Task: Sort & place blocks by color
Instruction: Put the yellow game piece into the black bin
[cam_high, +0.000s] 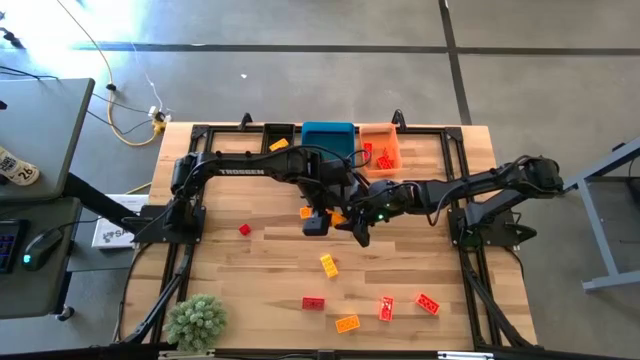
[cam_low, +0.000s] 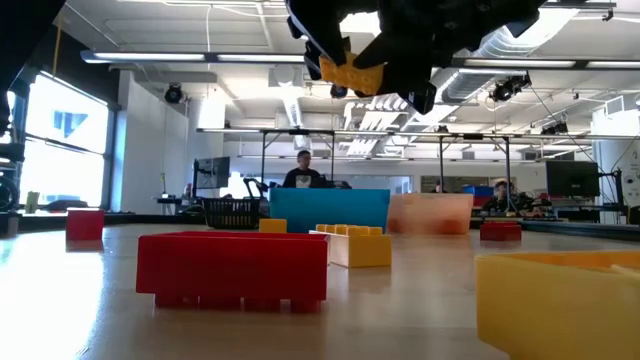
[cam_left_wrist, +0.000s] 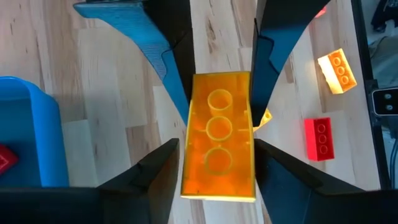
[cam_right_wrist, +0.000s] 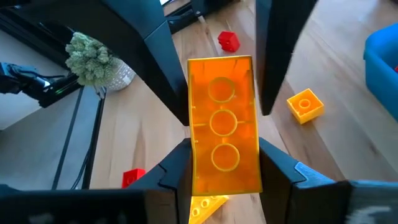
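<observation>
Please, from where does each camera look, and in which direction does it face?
High view: above the table, looking straight down; both arms show.
Low view: at tabletop height, looking level into the room; the arms show overhead.
Left wrist view: on the left arm, looking past the left gripper at the orange brick.
Right wrist view: on the right arm, past the right gripper, shut on that brick.
Shared: both wrist views show this brick.

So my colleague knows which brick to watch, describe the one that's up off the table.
On the wooden table, look at its middle, near the blue bin, where the two dark arms meet. The right gripper is shut on a long orange brick there, the only brick lifted off the wood.
</observation>
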